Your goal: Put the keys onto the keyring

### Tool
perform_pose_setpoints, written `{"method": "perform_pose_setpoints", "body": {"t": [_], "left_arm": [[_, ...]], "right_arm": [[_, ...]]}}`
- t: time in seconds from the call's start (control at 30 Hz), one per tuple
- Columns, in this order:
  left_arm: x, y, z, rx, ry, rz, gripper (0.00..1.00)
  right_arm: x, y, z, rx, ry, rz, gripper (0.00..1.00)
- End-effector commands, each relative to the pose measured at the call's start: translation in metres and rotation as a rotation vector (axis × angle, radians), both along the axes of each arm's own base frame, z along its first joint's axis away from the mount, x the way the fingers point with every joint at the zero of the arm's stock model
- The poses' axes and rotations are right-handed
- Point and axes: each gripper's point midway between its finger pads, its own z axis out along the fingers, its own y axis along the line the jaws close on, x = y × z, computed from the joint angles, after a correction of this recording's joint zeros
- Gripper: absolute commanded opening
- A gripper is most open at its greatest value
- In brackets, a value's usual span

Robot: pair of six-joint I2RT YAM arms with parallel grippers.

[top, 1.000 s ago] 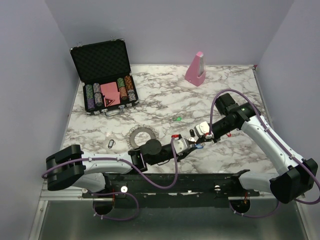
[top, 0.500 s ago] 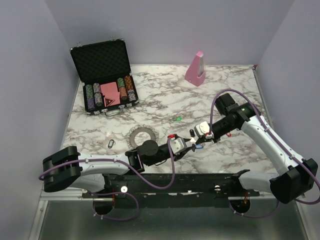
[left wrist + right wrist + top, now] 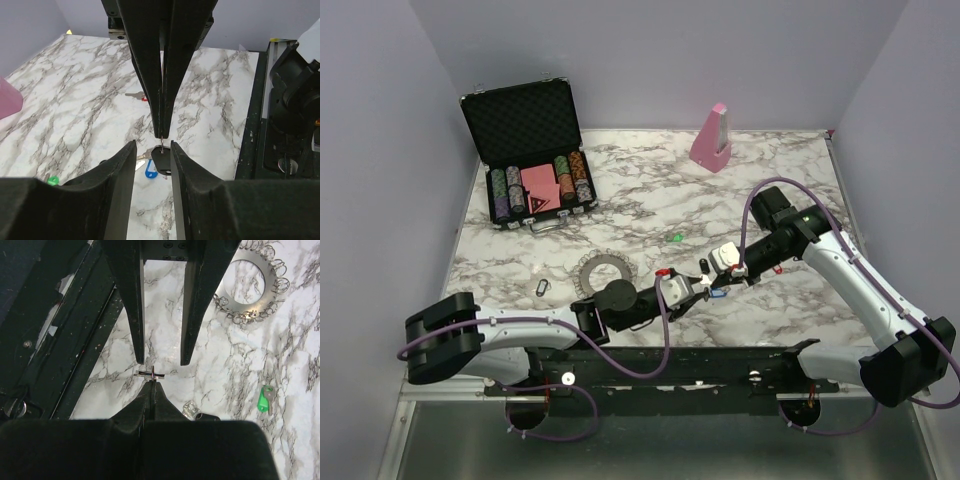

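A black-headed key (image 3: 161,159) hangs from a small wire loop, and my right gripper (image 3: 152,382) is shut on that loop. My left gripper (image 3: 152,146) is open, its jaws standing either side of the black head. A blue tag (image 3: 150,169) lies on the marble just below them. In the top view the two grippers, left (image 3: 700,289) and right (image 3: 716,284), meet tip to tip at the table's front centre. The keyring (image 3: 247,309) lies flat to the left of them, and my left arm partly covers the keyring (image 3: 595,265) in the top view. A green key (image 3: 265,395) and a red key (image 3: 137,96) lie loose.
An open black case of poker chips (image 3: 535,185) stands at the back left. A pink wedge block (image 3: 712,137) is at the back centre. A small metal clip (image 3: 542,287) lies front left. The black front rail (image 3: 700,365) runs under both arms.
My left arm has drawn back a little to the left and its jaws stand slightly wider. The right arm and the key it holds have not moved.
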Motion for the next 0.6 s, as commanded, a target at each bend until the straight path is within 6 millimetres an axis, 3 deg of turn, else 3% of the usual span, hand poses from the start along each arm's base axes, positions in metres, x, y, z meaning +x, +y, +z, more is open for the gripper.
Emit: {"method": "perform_pose_setpoints", "body": {"t": [0.0,0.57], "left_arm": [[-0.003,-0.009,0.004,0.005,-0.006,-0.033,0.40],[-0.009,-0.019,-0.005,0.044,0.013,-0.081,0.20]], "right_arm": [[-0.008,0.003,0.002,0.017,0.033,0.008,0.01],[-0.010,0.004,0.003,0.030,0.040,0.013,0.01]]}}
